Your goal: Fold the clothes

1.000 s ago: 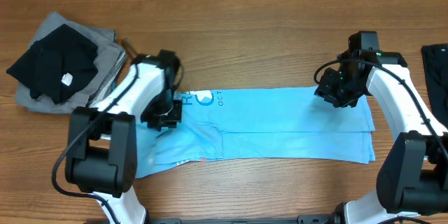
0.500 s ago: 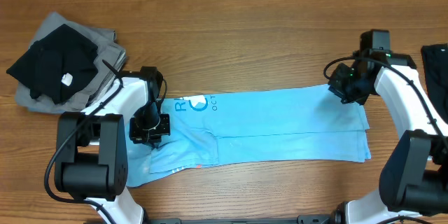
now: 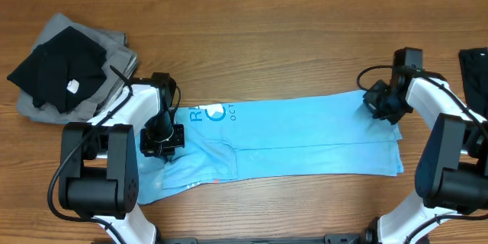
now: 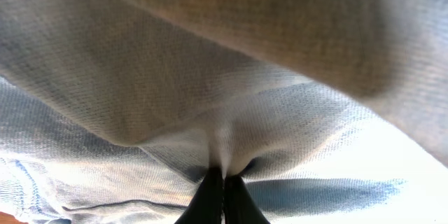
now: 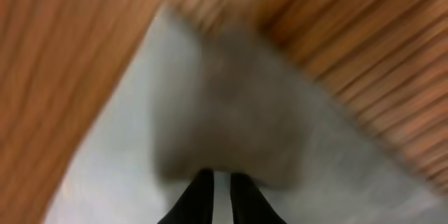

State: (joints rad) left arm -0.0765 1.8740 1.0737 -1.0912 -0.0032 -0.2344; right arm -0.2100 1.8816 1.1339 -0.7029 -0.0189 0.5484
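The light sky-blue T-shirt point(image 3: 305, 133) lies folded into a long band across the wooden table point(image 3: 267, 38), its lettering near the left end. My left gripper point(image 3: 162, 141) sits on the shirt's left end. In the left wrist view its fingertips point(image 4: 223, 175) are pressed together on a pinch of blue cloth point(image 4: 210, 84). My right gripper point(image 3: 379, 107) is at the shirt's upper right corner. In the right wrist view its fingers point(image 5: 222, 175) are nearly together, with the shirt point(image 5: 231, 112) lying flat under them.
A pile of black and grey clothes point(image 3: 69, 65) lies at the back left, close to my left arm. Another black garment point(image 3: 476, 69) shows at the right edge. Bare wood runs along the back and in front of the shirt.
My left gripper moved left along the shirt and shut on its left end, then stayed still. My right gripper shifted right to the shirt's corner and its jaws narrowed over the cloth.
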